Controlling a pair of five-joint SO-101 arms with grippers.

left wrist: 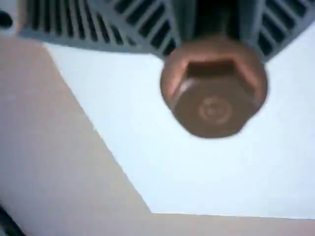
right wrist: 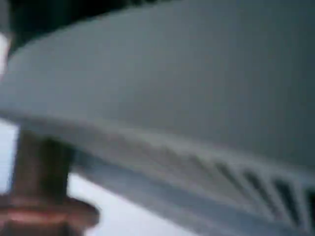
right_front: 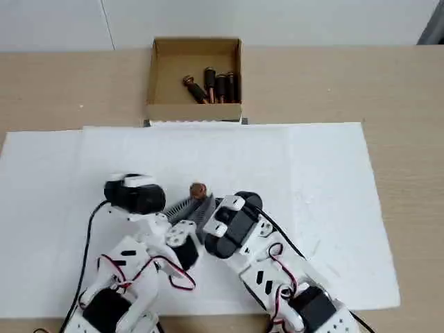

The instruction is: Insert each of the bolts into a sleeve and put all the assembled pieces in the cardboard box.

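A copper bolt (right_front: 198, 189) with a hex flange head is held above the white paper between the two arms. In the left wrist view the bolt head (left wrist: 214, 96) faces the camera. My left gripper (right_front: 187, 207) is shut on the bolt, with a grey ribbed finger (left wrist: 123, 22) on each side of the shank. My right gripper (right_front: 208, 208) meets it from the other side. In the right wrist view the bolt (right wrist: 42, 182) shows its shank and flange beyond a grey ribbed surface. The cardboard box (right_front: 196, 111) at the back holds several assembled pieces (right_front: 215, 87).
A white paper sheet (right_front: 312, 180) covers the middle of the tan table (right_front: 402, 90). The box stands just beyond the sheet's far edge. Both arm bodies and their wires crowd the near edge. The paper's edge and bare table (left wrist: 54, 162) show in the left wrist view.
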